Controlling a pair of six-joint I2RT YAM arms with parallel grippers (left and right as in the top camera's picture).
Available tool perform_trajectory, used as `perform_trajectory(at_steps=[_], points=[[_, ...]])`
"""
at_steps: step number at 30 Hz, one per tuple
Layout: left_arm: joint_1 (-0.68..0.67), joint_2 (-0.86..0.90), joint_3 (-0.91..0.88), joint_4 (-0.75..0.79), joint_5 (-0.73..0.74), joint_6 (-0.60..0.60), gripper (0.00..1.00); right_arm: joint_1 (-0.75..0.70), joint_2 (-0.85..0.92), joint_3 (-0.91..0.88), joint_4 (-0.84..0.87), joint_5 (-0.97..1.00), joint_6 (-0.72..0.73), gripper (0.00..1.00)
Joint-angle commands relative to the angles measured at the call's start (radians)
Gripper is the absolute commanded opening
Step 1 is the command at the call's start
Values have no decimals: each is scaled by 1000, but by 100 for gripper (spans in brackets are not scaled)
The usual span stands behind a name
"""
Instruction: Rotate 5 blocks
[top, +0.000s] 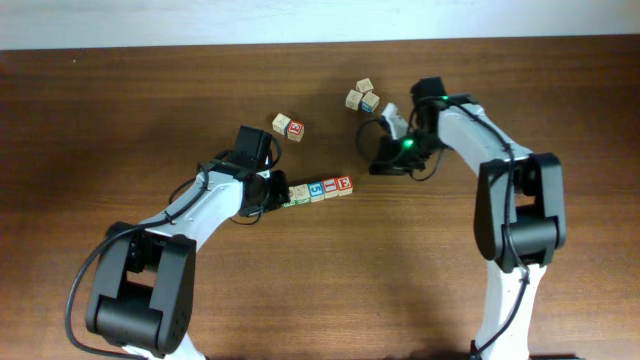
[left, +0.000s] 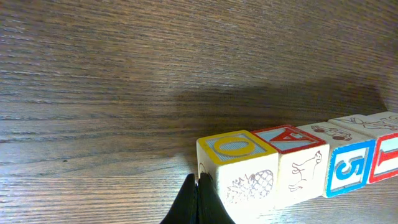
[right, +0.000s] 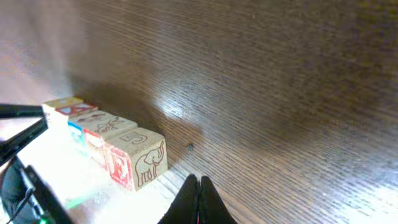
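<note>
The 5 blocks (top: 318, 188) lie joined in one line at the table's middle, slanting slightly up to the right. In the left wrist view the line of blocks (left: 292, 165) shows a yellow-framed O cube at its near end, then red, plain and blue-marked cubes. My left gripper (left: 199, 190) is shut, its tips touching the side of that end cube; overhead, the left gripper (top: 276, 192) sits at the line's left end. My right gripper (right: 199, 186) is shut and empty, a little apart from the elephant cube ending the line of blocks (right: 109, 146). Overhead, the right gripper (top: 378, 165) is right of the line.
A separate pair of cubes (top: 288, 125), one plain and one red-marked, lies behind the line. A cluster of three cubes (top: 362, 96) sits further back right, near the right arm. The table's far edge runs along the top of the overhead view.
</note>
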Motion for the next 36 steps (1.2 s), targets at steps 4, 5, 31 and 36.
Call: perform_trajectory(at_steps=[4, 5, 31, 36], points=[[-4, 13, -3, 6, 19, 10, 0, 21, -8, -111, 105, -163, -44, 4], [-4, 13, -3, 6, 19, 10, 0, 19, -8, -124, 114, -171, -44, 4], [-4, 13, -3, 13, 18, 10, 0, 55, 10, -135, 162, -204, -10, 4], [-4, 13, -3, 12, 19, 10, 0, 51, 22, -135, 206, -219, 61, 4]])
